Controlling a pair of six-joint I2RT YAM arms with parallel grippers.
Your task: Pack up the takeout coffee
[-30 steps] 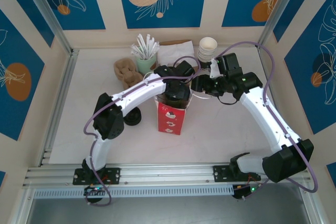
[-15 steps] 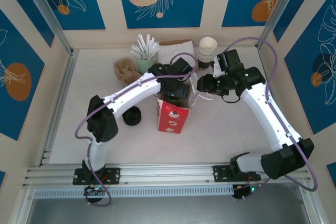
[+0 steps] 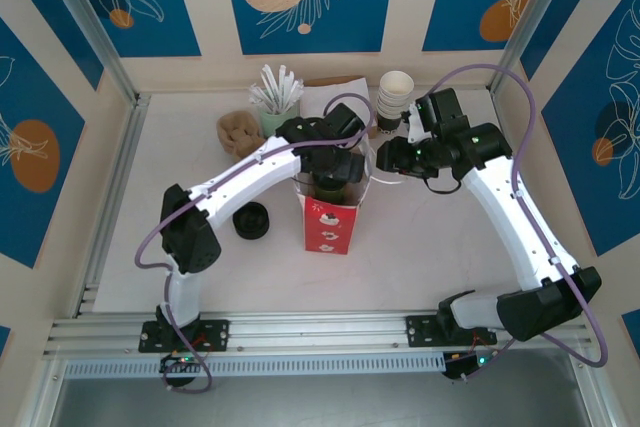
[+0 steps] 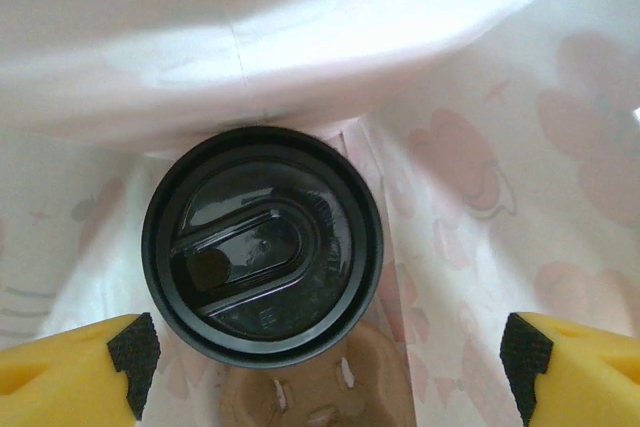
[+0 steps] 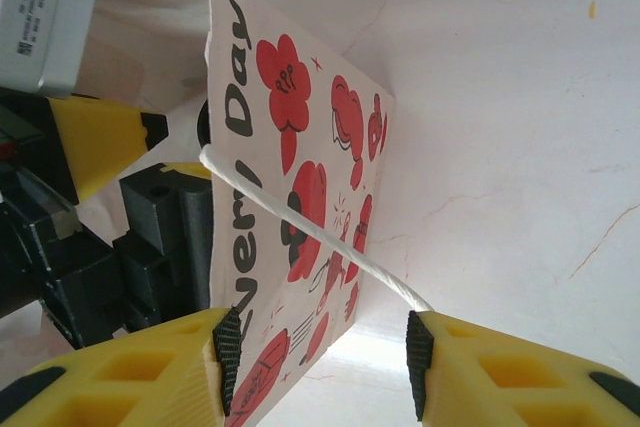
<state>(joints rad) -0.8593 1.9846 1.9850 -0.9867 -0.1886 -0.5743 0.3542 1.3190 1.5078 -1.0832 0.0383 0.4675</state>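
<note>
We hold our left arm (image 3: 250, 172) folded at the elbow and stretched forward and to the right. Its wrist is turned so that the left gripper (image 3: 335, 169) points down at a slant. Its jaws stand wide, with the yellow fingers (image 4: 60, 372) at the two lower corners of the wrist view. Our right arm (image 3: 510, 217) climbs from its base and bends leftward at the top. The right gripper (image 3: 385, 159) points left, close beside the left one, its jaws partly apart and its fingers (image 5: 130, 372) not meeting.
</note>
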